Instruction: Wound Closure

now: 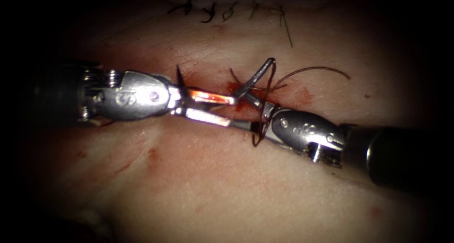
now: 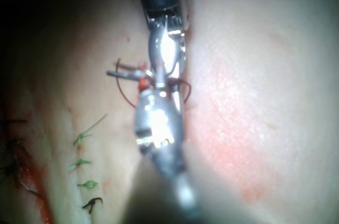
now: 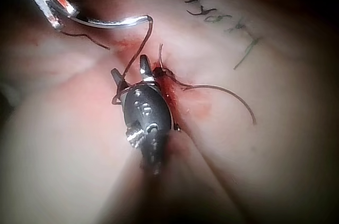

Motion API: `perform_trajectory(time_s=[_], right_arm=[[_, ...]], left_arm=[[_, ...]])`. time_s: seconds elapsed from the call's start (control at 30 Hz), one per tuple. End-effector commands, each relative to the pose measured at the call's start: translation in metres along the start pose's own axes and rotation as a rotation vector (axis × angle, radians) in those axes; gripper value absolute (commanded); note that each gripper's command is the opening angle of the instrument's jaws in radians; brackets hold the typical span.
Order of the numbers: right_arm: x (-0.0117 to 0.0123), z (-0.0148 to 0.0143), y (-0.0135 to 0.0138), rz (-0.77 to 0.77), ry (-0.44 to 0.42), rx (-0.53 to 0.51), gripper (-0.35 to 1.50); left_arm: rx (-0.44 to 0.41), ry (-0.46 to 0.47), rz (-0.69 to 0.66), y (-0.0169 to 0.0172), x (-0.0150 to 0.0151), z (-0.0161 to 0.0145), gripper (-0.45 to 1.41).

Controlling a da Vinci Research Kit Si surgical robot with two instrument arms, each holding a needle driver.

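The needle (image 1: 257, 77) is a thin, stiff steel curve, light and slick, so it will likely swivel unless gripped flat across its body, back from the point. The thread (image 1: 312, 69) is limp and fine; it probably snags easily and is best taken short, close to where it leaves the tissue (image 1: 213, 177).

The needle lies above the tissue, not in it, over the red fluid (image 1: 302, 95) at the cut between the two tools. Its right end rises away and trails the thread.

The left claw (image 1: 231, 110) holds the needle, its jaw tips clearly parted. The needle's left end sticks up by the base of the jaws.

The right claw (image 1: 240, 109) is spread as well and clamps nothing. In the right wrist view the thread (image 3: 228, 90) drops from the needle (image 3: 111, 21), passes between this claw's (image 3: 130, 71) jaws and loops around its neck.

Finished stitches (image 1: 208, 10) sit well off on the far side
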Motion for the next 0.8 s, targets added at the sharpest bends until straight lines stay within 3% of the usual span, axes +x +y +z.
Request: perform_trajectory(time_s=[0.03,0.27,0.5,0.8], right_arm=[[-0.0005,0.0002,-0.0007,0.002,0.008,0.018,0.41],[-0.0002,-0.0006,-0.0014,-0.018,0.038,0.075,0.34],[0.0007,0.0002,-0.0020,-0.013,0.098,0.074,0.29],[0.0017,0.0003,-0.0011,-0.012,0.181,0.034,0.23]], left_arm=[[-0.006,-0.003,0.000,-0.0004,-0.0010,0.0005,-0.45],[-0.025,-0.027,0.012,-0.0022,-0.0046,-0.0010,-0.45],[-0.045,-0.062,0.006,-0.0019,-0.0083,-0.0002,-0.45],[-0.081,-0.045,0.012,-0.0002,-0.0094,0.0000,-0.45]])
